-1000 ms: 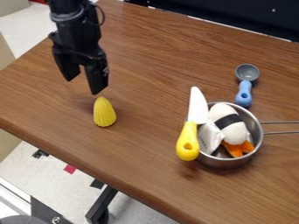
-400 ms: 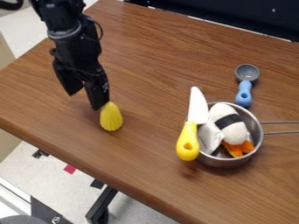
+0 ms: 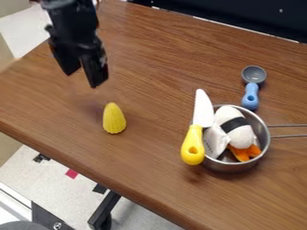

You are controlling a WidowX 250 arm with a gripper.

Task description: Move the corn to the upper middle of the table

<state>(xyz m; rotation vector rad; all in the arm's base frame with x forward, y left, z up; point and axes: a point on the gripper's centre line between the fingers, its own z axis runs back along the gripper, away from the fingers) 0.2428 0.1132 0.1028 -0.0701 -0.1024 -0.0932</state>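
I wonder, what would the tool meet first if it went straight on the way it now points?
The tool would probably meet the wooden tabletop first, beside the corn, though depth is unclear from this one view.

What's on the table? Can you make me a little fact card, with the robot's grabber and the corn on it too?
corn: yellow, left part of the table, not at the upper middle
gripper: open, over the table beyond the corn, not touching it
pot: silver, on the right, handle pointing right
in the pot: a white thing with a black band and something orange
knife: white blade, yellow handle, at the pot's left rim
spoon: grey bowl, blue handle, just beyond the pot
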